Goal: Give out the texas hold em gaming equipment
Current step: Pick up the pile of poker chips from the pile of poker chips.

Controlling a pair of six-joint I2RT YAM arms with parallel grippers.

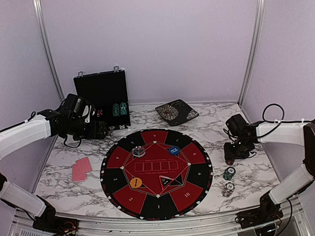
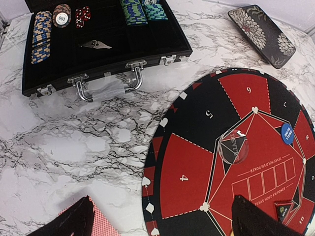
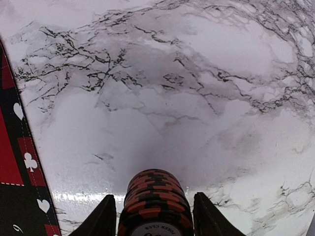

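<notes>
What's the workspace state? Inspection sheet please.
surface: marble table, round mat centred.
job's things: cards left of mat; orange disc, blue disc, clear disc on mat; green chip stack, white-black chip stack, red-black chip stack right of mat.
clutter: open black case, floral tray at back.
grippers: left gripper open, empty; right gripper straddles red-black chip stack, contact unclear.
cables: black cable loop, right side.
surroundings: lilac walls, metal posts.

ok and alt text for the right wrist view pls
A stack of red-and-black poker chips stands on the marble table between the two fingers of the right pincer; whether they touch it is unclear. The edge of the red-and-black mat runs down the left side.
</notes>
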